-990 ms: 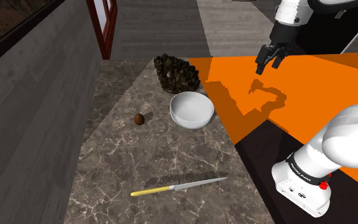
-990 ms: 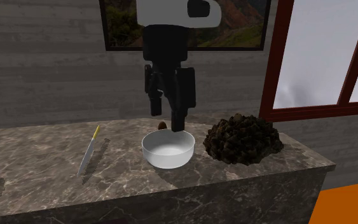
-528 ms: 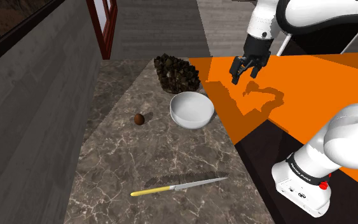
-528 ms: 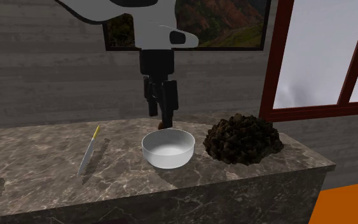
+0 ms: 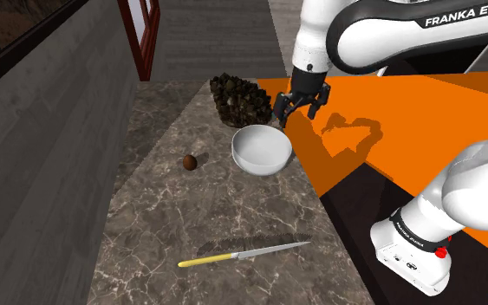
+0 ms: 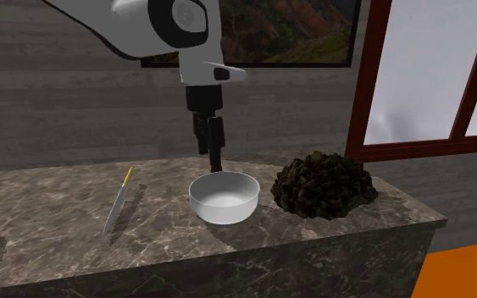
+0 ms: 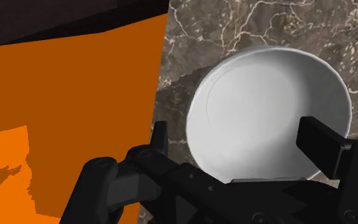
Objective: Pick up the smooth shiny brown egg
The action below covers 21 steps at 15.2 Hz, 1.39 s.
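A small brown egg (image 5: 191, 162) lies on the marbled counter (image 5: 172, 225), a short way to the shoulder view's left of a white bowl (image 5: 262, 149). My black gripper (image 5: 292, 112) hangs above the bowl's right rim, well clear of the egg. It is open and holds nothing. In the wrist view the gripper (image 7: 241, 143) looks down at the empty bowl (image 7: 260, 105), which sits between its spread fingers (image 7: 320, 143). In the second exterior view the gripper (image 6: 214, 159) hovers just behind the bowl (image 6: 224, 196).
A heap of dark lumps (image 5: 242, 98) (image 6: 323, 184) sits beside the bowl. A yellow-handled knife (image 5: 242, 254) (image 6: 119, 199) lies at the counter's near end. A grey wall with a red window frame (image 5: 142, 35) borders the counter; orange floor (image 5: 424, 113) lies beyond its other edge.
The arm has swung towards the shoulder view's left, carrying the gripper from over the orange floor to above the bowl's rim. Egg, bowl and knife have not moved.
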Tool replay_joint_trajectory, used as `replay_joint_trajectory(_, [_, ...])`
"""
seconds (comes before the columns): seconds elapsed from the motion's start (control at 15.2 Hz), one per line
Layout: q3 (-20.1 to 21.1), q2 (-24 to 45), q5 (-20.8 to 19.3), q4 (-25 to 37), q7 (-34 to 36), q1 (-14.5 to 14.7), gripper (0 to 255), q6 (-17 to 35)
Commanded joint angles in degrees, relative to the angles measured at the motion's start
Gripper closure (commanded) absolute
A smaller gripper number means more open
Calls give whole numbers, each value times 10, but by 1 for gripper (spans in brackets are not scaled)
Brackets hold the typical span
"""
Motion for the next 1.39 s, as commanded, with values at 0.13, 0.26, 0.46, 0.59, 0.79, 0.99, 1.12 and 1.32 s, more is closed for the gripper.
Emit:
replay_joint_trajectory(0.13, [48,85,-19,45,78,-2,0,40])
replay_joint_trajectory(0.26, [68,128,-38,73,119,-2,0,53])
replay_joint_trajectory(0.46, [94,198,-75,121,182,0,0,67])
replay_joint_trajectory(0.59, [106,247,-105,157,225,5,0,71])
replay_joint_trajectory(0.79, [114,323,-154,219,287,22,0,69])
replay_joint_trajectory(0.99, [111,398,-200,289,341,50,0,58])
replay_joint_trajectory(1.12, [105,449,-227,341,371,72,0,47])
replay_joint_trajectory(1.32, [91,524,-260,428,406,109,0,24])
